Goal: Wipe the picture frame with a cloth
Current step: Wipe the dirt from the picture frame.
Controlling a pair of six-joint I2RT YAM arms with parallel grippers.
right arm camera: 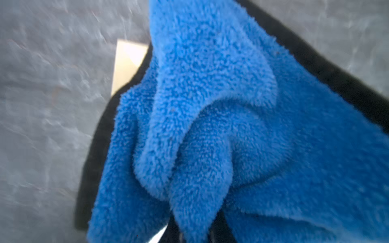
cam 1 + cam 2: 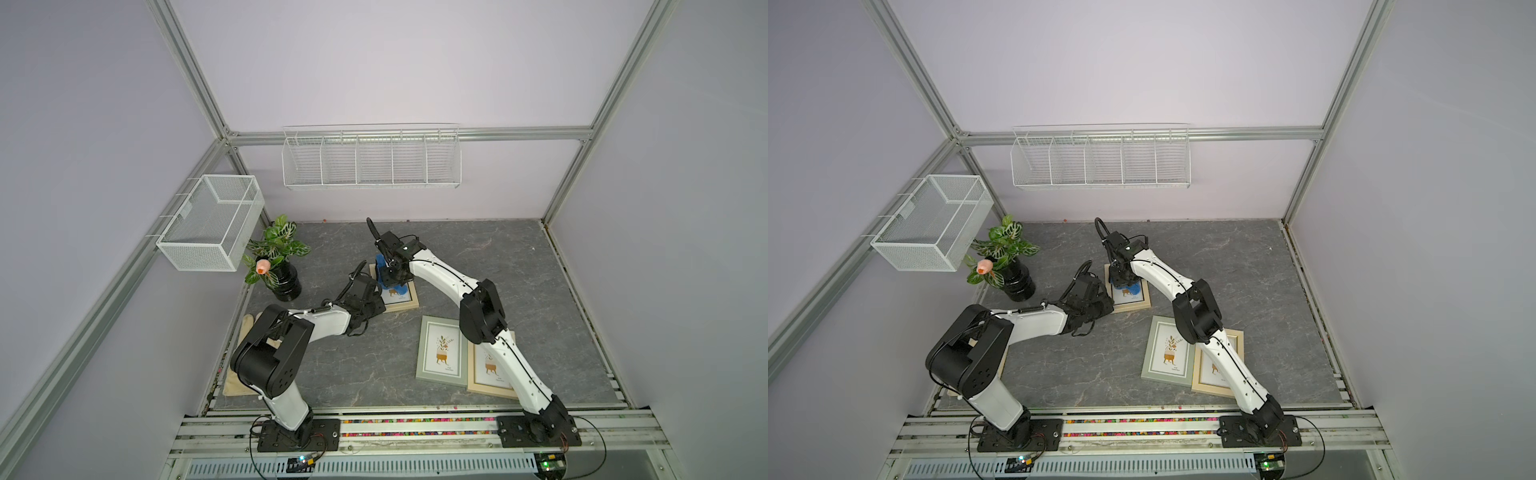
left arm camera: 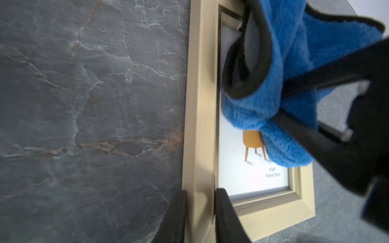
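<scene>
Fingers (image 3: 226,214) of the left gripper (image 3: 200,204) clamp the picture frame (image 3: 199,126) while the right gripper (image 3: 292,105) pinches the cloth (image 3: 284,52) on it.

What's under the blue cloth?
The beige picture frame and its print. Only a chair drawing and caption show; the cloth covers the rest.
</scene>
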